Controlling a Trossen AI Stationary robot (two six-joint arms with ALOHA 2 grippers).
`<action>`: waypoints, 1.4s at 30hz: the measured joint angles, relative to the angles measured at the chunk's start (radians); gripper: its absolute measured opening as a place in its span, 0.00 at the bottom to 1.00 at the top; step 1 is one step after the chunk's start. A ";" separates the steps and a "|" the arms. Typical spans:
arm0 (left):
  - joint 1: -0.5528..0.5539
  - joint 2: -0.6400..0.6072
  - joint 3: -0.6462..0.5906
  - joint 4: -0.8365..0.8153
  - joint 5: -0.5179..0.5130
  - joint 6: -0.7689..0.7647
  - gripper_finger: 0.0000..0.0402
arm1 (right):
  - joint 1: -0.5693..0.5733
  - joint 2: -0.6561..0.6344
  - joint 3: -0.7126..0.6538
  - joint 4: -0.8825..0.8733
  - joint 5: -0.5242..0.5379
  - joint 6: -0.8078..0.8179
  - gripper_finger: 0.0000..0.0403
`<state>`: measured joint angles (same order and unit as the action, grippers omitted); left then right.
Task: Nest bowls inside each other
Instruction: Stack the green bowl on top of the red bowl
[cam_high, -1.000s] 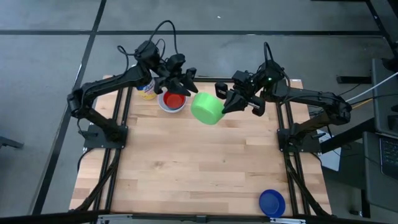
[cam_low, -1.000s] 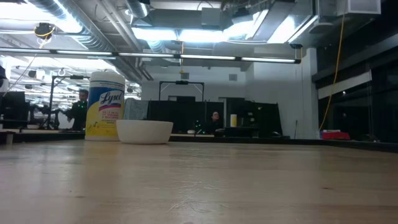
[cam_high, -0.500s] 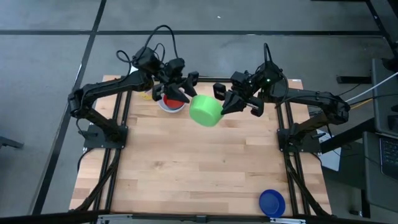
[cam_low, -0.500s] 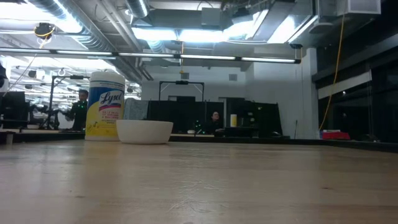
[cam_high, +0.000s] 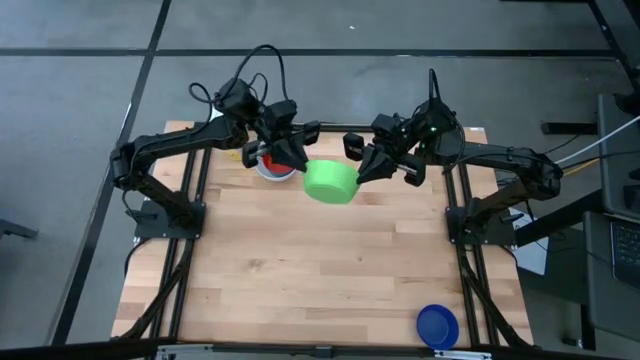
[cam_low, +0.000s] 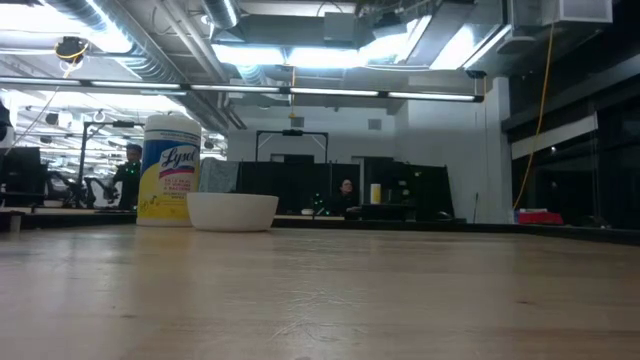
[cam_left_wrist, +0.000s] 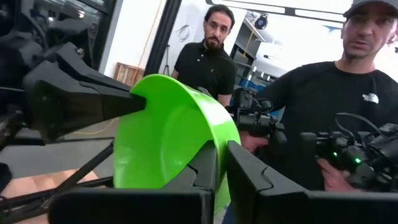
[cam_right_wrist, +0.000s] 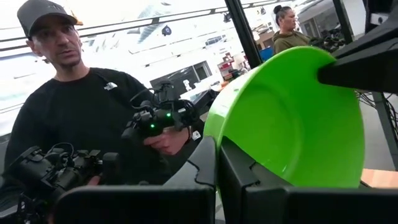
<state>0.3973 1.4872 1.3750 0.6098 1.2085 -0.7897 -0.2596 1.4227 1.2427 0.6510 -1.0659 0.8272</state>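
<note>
A green bowl (cam_high: 330, 182) hangs above the far middle of the table, between my two grippers. My left gripper (cam_high: 303, 166) is shut on its left side and my right gripper (cam_high: 360, 175) on its right side. Both wrist views look into the bowl's hollow (cam_left_wrist: 168, 143) (cam_right_wrist: 292, 118). Under my left gripper a red bowl (cam_high: 272, 163) sits inside a white bowl (cam_low: 232, 211) on the table, partly hidden by the arm. A dark blue bowl (cam_high: 437, 326) rests on the table's near right corner. My left gripper pinches the green bowl's rim (cam_left_wrist: 225, 132) between its two fingers, one finger inside the bowl and one outside. It comes about level from the table's left. The bowl is clear of the table and tilted. My right gripper pinches the opposite rim (cam_right_wrist: 214, 127), one finger inside and one outside. It comes about level from the table's right.
A white-lidded jar with a yellow label (cam_low: 168, 170) stands at the far left beside the white bowl. People (cam_left_wrist: 311, 106) stand beyond the table's near edge; one holds a dark hand-held device (cam_right_wrist: 155, 118). Bare wooden tabletop (cam_high: 320, 270) spreads across the middle and near side.
My left gripper has moved a little toward the table's near side, to the green bowl, and has shut on its rim. My right gripper has kept its hold, and the bowl stays lifted.
</note>
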 joint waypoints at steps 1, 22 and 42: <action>-0.001 0.000 0.000 0.000 0.000 0.000 0.04 | 0.000 0.000 0.000 0.000 -0.001 0.000 0.00; -0.069 -0.001 0.000 -0.008 0.003 0.011 0.00 | -0.136 -0.012 0.001 0.129 0.116 0.067 0.42; 0.070 0.011 -0.027 -1.243 -0.980 0.810 0.00 | -0.368 -0.011 0.001 -0.091 0.116 -0.032 0.41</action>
<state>0.4674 1.4983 1.3478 -0.6329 0.2290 0.0204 -0.6277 1.4113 1.2438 0.5597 -0.9501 0.7950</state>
